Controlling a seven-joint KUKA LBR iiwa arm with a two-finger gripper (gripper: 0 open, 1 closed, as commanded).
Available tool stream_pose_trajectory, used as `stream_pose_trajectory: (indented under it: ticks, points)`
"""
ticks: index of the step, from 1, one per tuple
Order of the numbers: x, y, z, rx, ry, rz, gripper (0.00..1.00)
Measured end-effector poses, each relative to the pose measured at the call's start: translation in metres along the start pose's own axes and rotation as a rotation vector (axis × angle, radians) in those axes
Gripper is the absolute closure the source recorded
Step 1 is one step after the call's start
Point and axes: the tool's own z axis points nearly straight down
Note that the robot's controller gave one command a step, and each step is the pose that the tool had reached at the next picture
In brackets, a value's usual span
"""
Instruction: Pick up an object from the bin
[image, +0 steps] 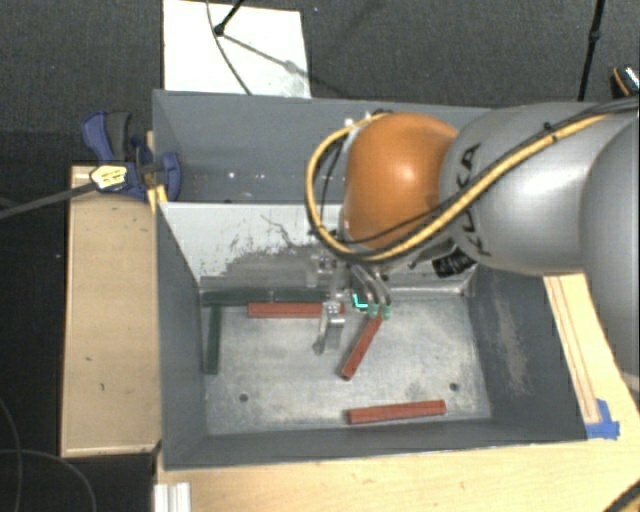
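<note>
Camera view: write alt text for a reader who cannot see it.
The arm's gripper is down in the middle of the grey bin, at the upper end of a tilted red-brown stick. Two more lie flat: one stick at the back, another stick near the front.

We count three reddish-brown sticks (395, 411) and two dark green bars (210, 340) lying in the one grey bin (520, 350)
</note>
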Motion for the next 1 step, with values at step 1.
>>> stream_pose_trajectory:
  ticks: [1]
  points:
    - [0.0153,-0.0704,0.1062,0.002,0.0,-0.062,0.0]
